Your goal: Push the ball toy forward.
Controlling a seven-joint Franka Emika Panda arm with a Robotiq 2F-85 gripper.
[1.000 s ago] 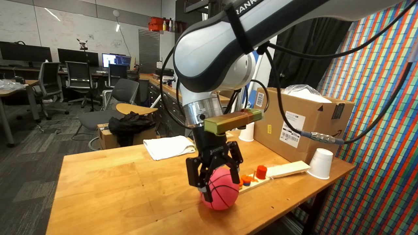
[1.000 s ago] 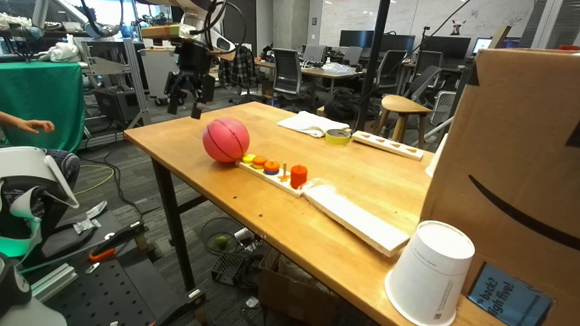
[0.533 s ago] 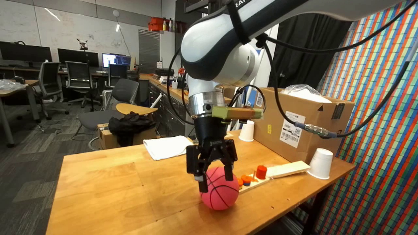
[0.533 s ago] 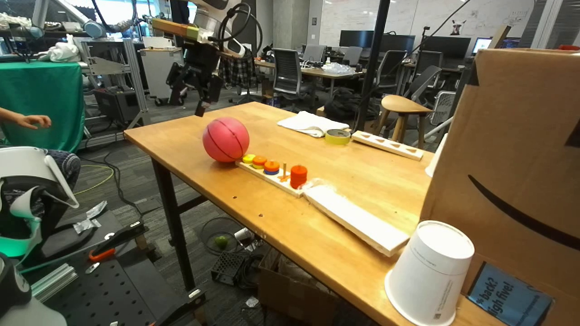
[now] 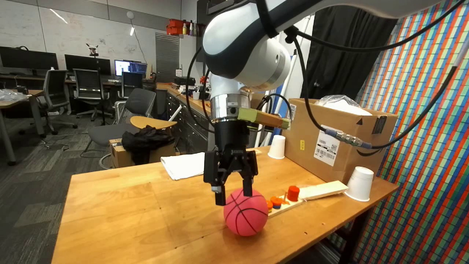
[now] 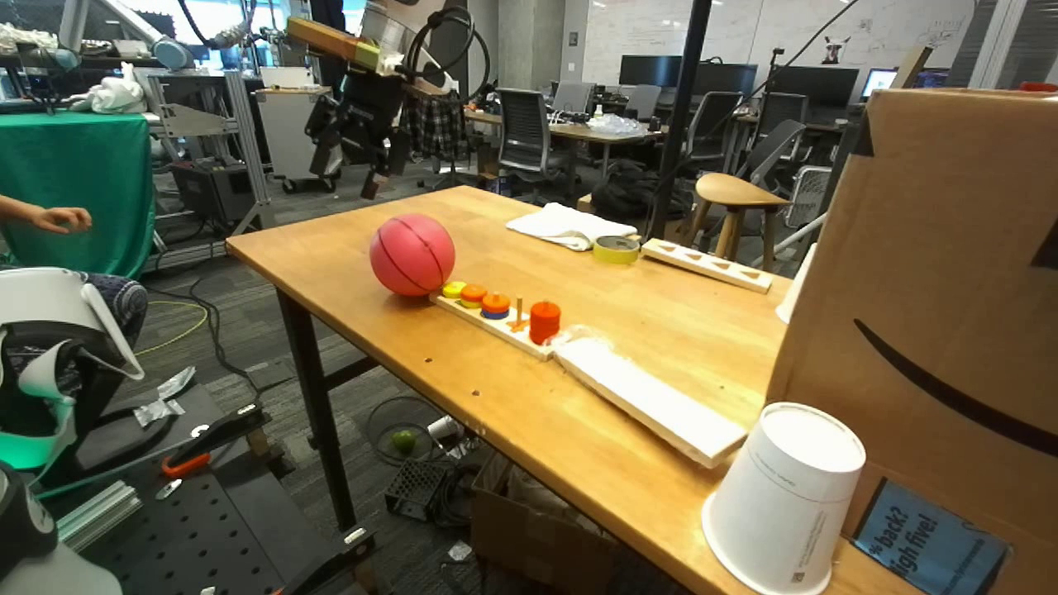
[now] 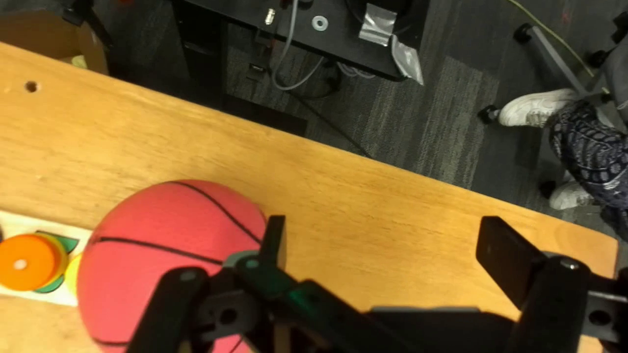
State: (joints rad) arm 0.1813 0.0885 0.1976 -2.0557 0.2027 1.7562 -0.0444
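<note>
Pink with black lines, the ball [image 5: 246,218] rests on the tabletop [image 5: 128,212] below the hand [image 7: 382,233] and to one side, near it but not touching; the hand's two fingers [image 7: 505,260] are spread wide apart. Out from the hand, the ring board [image 6: 507,330] lies past the ball, and the box [image 5: 340,143] stands farther off.

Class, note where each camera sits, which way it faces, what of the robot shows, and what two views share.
An exterior view: beside the table, near the ball, facing the whiteboard; arm and fingers show.
An exterior view: by a box and cup, facing over the table; arm's end and fingers show.
Wrist view: carried by the arm, facing down on ball and floor; fingers show.
Both exterior views share whiteboard, ball and stacking toy.
</note>
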